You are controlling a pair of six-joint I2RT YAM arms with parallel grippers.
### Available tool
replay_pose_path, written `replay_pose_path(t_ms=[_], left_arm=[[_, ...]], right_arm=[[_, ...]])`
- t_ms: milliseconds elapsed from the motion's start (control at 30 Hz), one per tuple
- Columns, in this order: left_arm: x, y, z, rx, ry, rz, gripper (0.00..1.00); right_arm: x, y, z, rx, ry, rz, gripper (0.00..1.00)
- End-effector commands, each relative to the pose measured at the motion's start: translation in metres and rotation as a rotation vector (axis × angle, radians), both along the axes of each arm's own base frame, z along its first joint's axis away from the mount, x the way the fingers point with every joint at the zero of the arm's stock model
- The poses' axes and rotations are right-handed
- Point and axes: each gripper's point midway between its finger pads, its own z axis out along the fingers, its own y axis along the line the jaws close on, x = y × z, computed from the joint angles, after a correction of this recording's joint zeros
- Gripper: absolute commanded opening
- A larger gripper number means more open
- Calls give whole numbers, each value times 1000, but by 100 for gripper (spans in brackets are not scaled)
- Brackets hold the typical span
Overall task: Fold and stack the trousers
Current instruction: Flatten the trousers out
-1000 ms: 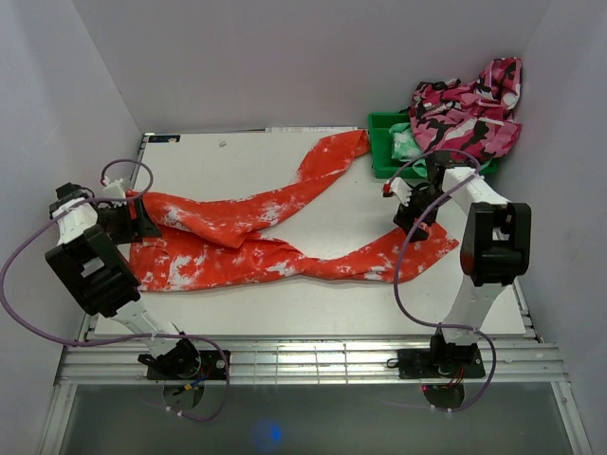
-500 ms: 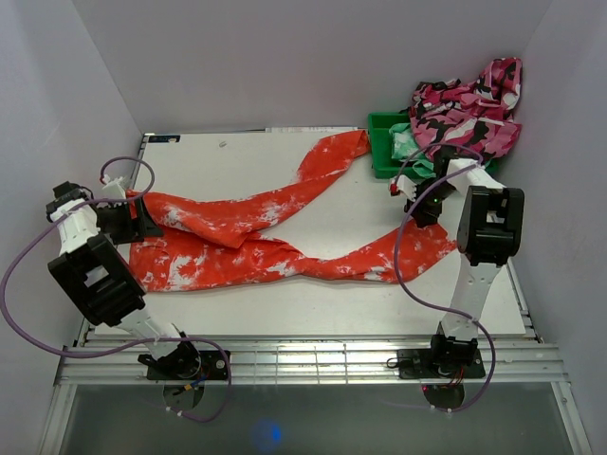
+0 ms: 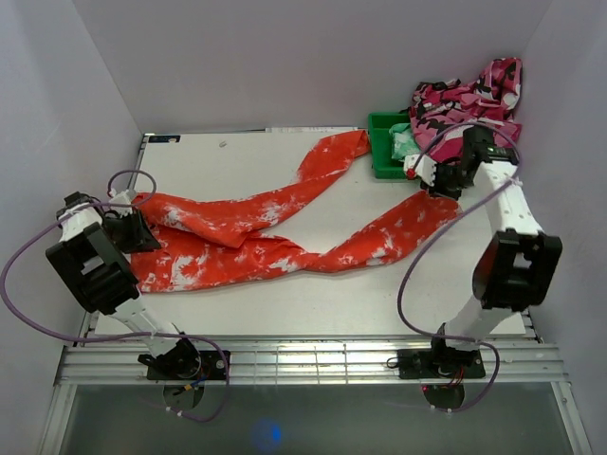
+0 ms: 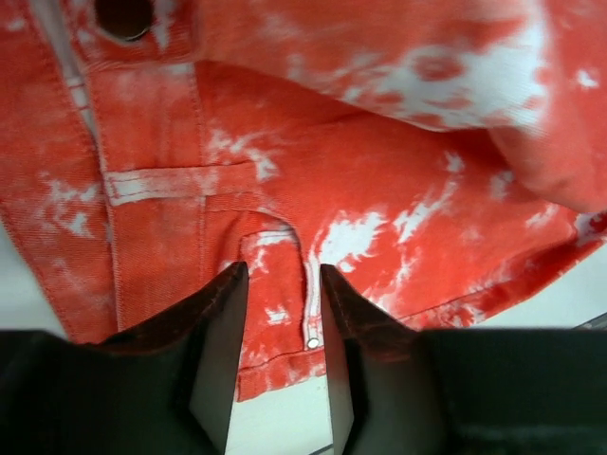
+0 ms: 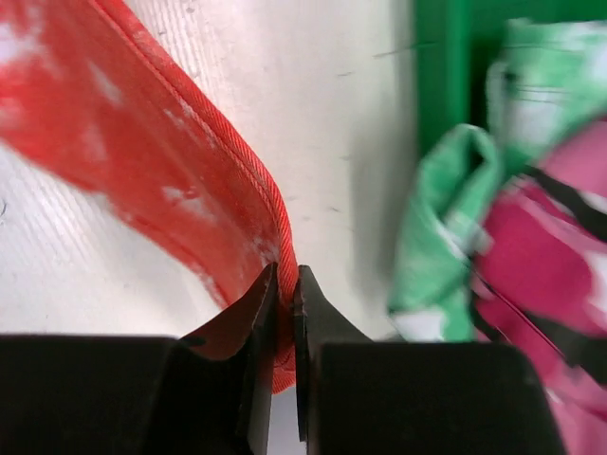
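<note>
The red-orange, white-speckled trousers (image 3: pixel 237 256) lie spread across the table, their legs spread apart to the right. My left gripper (image 3: pixel 140 232) is low over the waist end at the left. In the left wrist view its jaws (image 4: pixel 278 275) stand partly apart over a front pocket, with flat cloth (image 4: pixel 379 171) and bare table between them. My right gripper (image 3: pixel 438 188) is at the far right by the bin. It (image 5: pixel 285 275) is shut on the corded hem of one trouser leg (image 5: pixel 142 133), which stretches away from it.
A green bin (image 3: pixel 382 156) stands at the back right. It holds a mint-green and white garment (image 3: pixel 406 142), and a pink, black and white camouflage garment (image 3: pixel 469 109) is piled over it. Both are close beside the right fingers (image 5: pixel 446 218). White walls surround the table.
My right gripper shut on the leg's end and carried it back and right toward the bin, straightening that leg. My left gripper's jaws narrowed over the waist.
</note>
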Motion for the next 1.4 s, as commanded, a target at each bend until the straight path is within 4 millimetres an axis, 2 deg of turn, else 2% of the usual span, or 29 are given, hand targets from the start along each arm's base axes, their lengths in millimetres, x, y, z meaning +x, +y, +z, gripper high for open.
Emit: replay_pose_path(t_ms=[0,33,67,100,133,167,200,267,300,367,467,500,567,600,633,700,733,867,900,933,967,1033,1100,1167,1200,1267,1333,1367], left_arm=[[1,15,-20,62,28,29,38],[1,21,-26,89,42,39,33],[1,24,-33,94,59,48,20],[0,28,-37,95,72,64,13],[0,34,-41,114,83,77,7],[0,37,-48,113,102,84,0],[0,40,-50,110,109,100,0],[2,50,-56,125,123,122,0],[3,53,-56,129,122,128,0],[5,59,-56,142,121,137,0],[7,64,-55,149,118,138,0],[7,63,-53,146,115,136,0],[10,62,-49,142,98,125,2],[9,62,-48,138,94,124,6],[11,61,-45,137,85,120,14],[11,57,-42,125,75,114,18],[11,57,-41,124,70,112,19],[10,53,-41,107,66,109,21],[11,52,-40,103,65,108,21],[10,50,-40,95,62,105,21],[10,49,-40,94,61,104,21],[9,48,-39,92,58,100,21],[9,47,-38,87,59,100,21],[9,45,-37,80,58,100,22],[9,44,-37,73,56,100,22],[9,43,-36,65,59,104,22],[8,43,-35,67,59,103,22],[8,44,-34,70,57,105,22]], right_arm=[[-35,0,74,47,-233,58,8],[-43,-4,76,2,-299,126,8],[-70,-5,43,8,-253,157,8],[-88,-19,55,-33,-340,152,8],[-99,-25,47,-92,-386,233,8],[-127,-39,8,-107,-319,217,8],[-142,-44,4,-161,-341,235,8],[-169,-63,-23,-234,-295,248,8],[-188,-62,-43,-234,-242,253,11],[-207,-73,-60,-262,-162,227,22],[-218,-83,-70,-253,-80,152,56],[-216,-88,-64,-264,-75,134,92],[-216,-96,-57,-254,-36,99,90],[-224,-93,-54,-222,8,95,90],[-214,-99,-33,-227,-23,81,90],[-218,-97,-21,-167,27,69,90],[-207,-103,-1,-181,-8,62,90],[-189,-105,14,-101,-4,30,91],[-185,-104,15,-73,-3,12,94],[-170,-98,15,35,11,-50,95],[-167,-94,16,64,11,-75,95],[-154,-90,4,125,68,-132,85],[-140,-80,-11,169,122,-199,81],[-140,-70,-30,190,162,-219,77],[-127,-67,-35,190,136,-244,76],[-132,-54,-56,195,169,-239,75],[-127,-51,-69,188,165,-253,73],[-132,-47,-80,184,188,-252,72]])
